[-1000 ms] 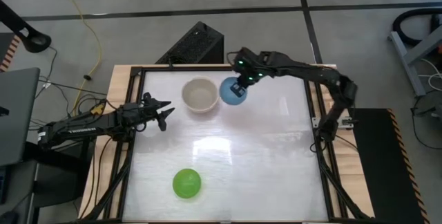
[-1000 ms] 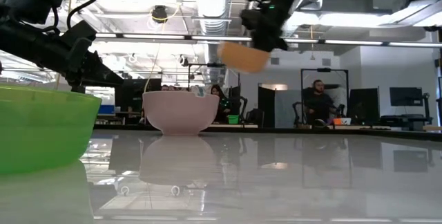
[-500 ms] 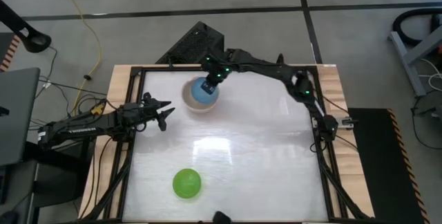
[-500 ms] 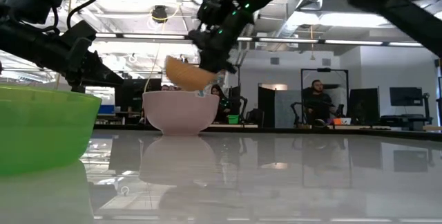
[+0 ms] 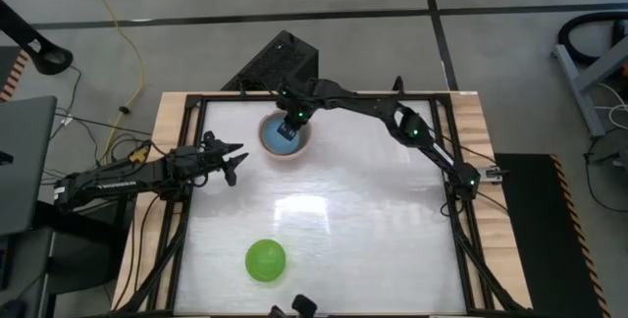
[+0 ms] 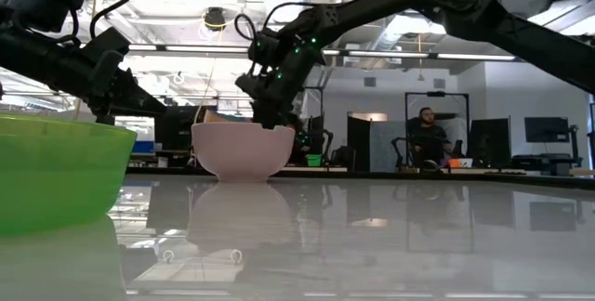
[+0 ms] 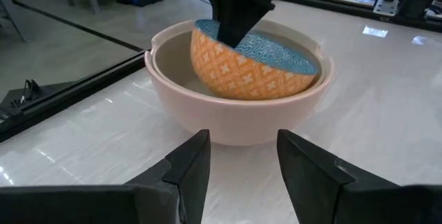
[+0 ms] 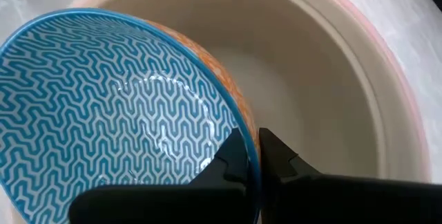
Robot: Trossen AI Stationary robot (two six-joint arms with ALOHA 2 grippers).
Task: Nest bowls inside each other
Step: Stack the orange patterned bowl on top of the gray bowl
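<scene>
A pale pink-cream bowl [image 5: 306, 147] stands on its base at the table's far side, left of centre. Inside it sits a smaller bowl [image 7: 255, 61], light blue patterned within and orange without, tilted. My right gripper [image 5: 290, 125] is shut on this blue bowl and reaches over the pink bowl [image 6: 242, 148] from the right. A bright green bowl [image 5: 265, 260] stands near the front edge, large at the left of the low view [image 6: 56, 171]. My left gripper [image 5: 237, 164] waits open at the table's left, pointing at the pink bowl [image 7: 235, 124]. My right gripper pinches the blue bowl's rim [image 8: 254, 131], one finger inside the bowl and one outside against the orange wall. The fingers come slanting down from above. The bowl hangs tilted, held side lower, its lower part sunk within the pink bowl's wall [image 8: 331, 79]; whether it touches the bottom is hidden.
A black box [image 5: 280, 63] stands just beyond the table's far edge. A black frame [image 5: 446, 181] runs round the white tabletop. The table's middle and right show only the right arm above them. People [image 6: 428, 138] sit in the room behind.
My right gripper has carried the blue bowl toward the table's left and down, from above the pink bowl's right side into the pink bowl. The blue bowl now sits tilted within the pink bowl's rim. The gripper has stayed shut on it.
</scene>
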